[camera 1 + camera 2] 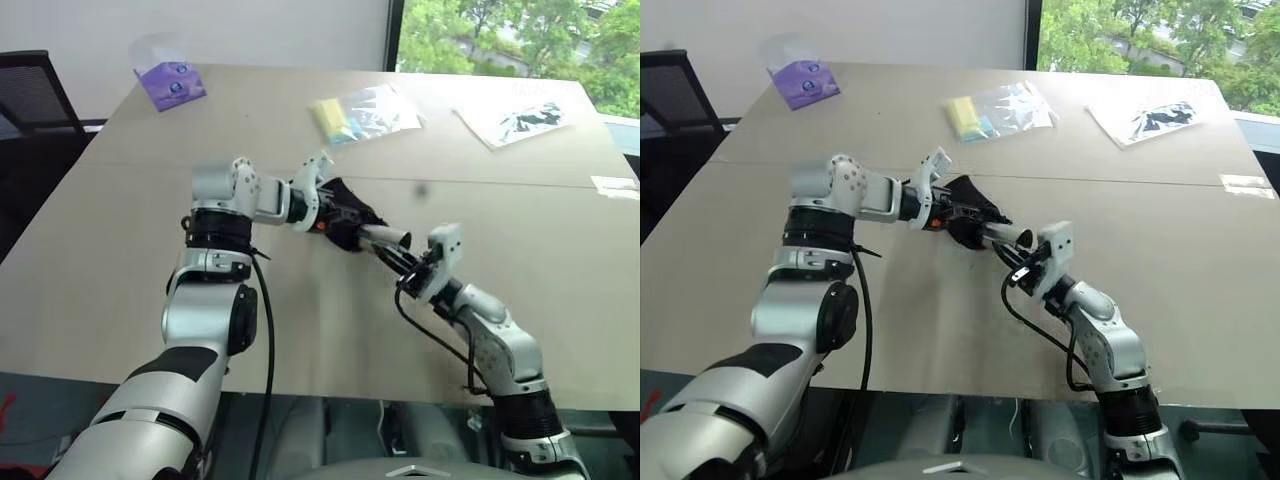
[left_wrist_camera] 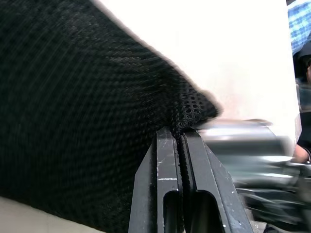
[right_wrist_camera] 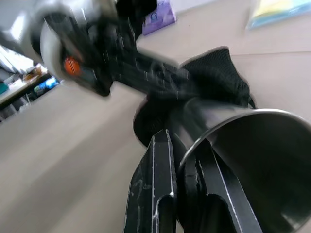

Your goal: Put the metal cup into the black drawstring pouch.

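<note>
Surface: beige counter [image 1: 300, 320] with 1 seam running across it, set against a white wall, with a window onto green trees at the far right corner. A black chair [image 1: 30, 95] stands off the counter's far left edge.

Other items on the counter: 1 purple packet [image 1: 172, 83] at far left; 1 clear plastic bag [image 1: 365, 113] with yellow contents at far centre; 1 printed sheet in a clear sleeve [image 1: 520, 120] at far right; 1 small white slip [image 1: 615, 186] at the right edge.

Black drawstring pouch [image 1: 345, 215]: held above the middle of the counter. The left gripper [image 2: 181, 145] has its 2 fingers pressed together on a fold of the pouch's mesh fabric.

Metal cup [image 3: 252, 160]: held just to the right of the pouch and touching its fabric, lying roughly on its side with its open mouth toward the right wrist camera. The right gripper [image 3: 187, 155] is clamped narrowly on the cup's rim, 1 finger outside the wall and 1 inside. The 2 grippers are close together.
</note>
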`<act>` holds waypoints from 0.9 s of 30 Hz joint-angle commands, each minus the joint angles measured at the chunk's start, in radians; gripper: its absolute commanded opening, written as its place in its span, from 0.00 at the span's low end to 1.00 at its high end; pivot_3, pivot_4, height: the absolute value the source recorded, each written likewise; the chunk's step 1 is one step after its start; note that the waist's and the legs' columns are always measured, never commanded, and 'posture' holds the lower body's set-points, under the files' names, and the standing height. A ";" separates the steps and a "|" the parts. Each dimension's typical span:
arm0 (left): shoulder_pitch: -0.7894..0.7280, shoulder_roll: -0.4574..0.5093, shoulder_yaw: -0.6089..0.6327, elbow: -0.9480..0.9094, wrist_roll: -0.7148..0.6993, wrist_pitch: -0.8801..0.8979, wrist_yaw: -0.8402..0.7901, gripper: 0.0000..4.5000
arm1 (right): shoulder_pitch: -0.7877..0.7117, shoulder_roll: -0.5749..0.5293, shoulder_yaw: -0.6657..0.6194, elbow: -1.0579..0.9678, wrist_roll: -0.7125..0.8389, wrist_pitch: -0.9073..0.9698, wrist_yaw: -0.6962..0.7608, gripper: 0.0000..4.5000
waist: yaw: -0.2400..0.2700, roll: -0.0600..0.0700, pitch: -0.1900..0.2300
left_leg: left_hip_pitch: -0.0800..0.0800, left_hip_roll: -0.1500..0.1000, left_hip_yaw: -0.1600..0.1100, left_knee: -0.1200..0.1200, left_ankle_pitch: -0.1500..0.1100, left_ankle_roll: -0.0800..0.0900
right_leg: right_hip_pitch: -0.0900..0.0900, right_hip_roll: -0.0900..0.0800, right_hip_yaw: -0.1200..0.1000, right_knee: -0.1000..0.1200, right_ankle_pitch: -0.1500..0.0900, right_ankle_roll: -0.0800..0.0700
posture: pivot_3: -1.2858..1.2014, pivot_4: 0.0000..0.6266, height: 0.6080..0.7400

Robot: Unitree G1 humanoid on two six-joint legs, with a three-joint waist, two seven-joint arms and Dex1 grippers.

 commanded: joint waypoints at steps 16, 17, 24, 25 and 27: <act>0.048 0.032 -0.049 -0.449 -0.160 0.113 0.015 0.00 | -0.315 0.227 0.004 0.440 -0.087 -0.241 -0.060 0.01 | -0.006 0.002 -0.001 | 0.000 0.002 -0.001 0.000 0.001 -0.002 | -0.001 -0.001 0.003 0.002 0.000 0.000 | 0.52 0.24 1.00; 0.048 0.028 -0.040 -0.461 -0.169 0.116 0.022 0.00 | -0.333 0.208 0.053 0.465 -0.159 -0.284 -0.050 0.01 | -0.006 0.002 -0.001 | 0.000 0.002 -0.001 0.000 0.001 -0.002 | -0.001 -0.002 0.003 0.001 0.000 0.000 | 0.52 0.24 1.00; 0.051 -0.029 0.018 -0.530 -0.192 0.116 0.096 0.00 | -0.513 0.137 0.221 0.693 -0.439 -0.589 -0.049 0.01 | -0.016 0.002 -0.001 | 0.000 0.000 0.000 0.000 0.001 -0.002 | -0.002 0.000 0.003 0.001 0.000 0.000 | 0.52 0.24 1.00; 0.052 -0.034 0.021 -0.535 -0.205 0.116 0.099 0.00 | -0.524 0.183 0.139 0.710 -0.328 -0.537 -0.039 0.01 | -0.019 0.001 -0.001 | 0.000 0.001 0.000 0.000 0.001 -0.002 | -0.002 0.000 0.003 0.001 0.000 0.000 | 0.52 0.24 1.00; 0.051 -0.042 0.028 -0.558 -0.219 0.117 0.105 0.00 | -0.548 0.242 -0.003 0.731 -0.150 -0.439 -0.015 0.01 | -0.031 0.001 -0.001 | 0.000 0.002 0.000 -0.001 0.001 -0.002 | -0.002 -0.004 0.003 0.001 0.000 0.000 | 0.52 0.24 1.00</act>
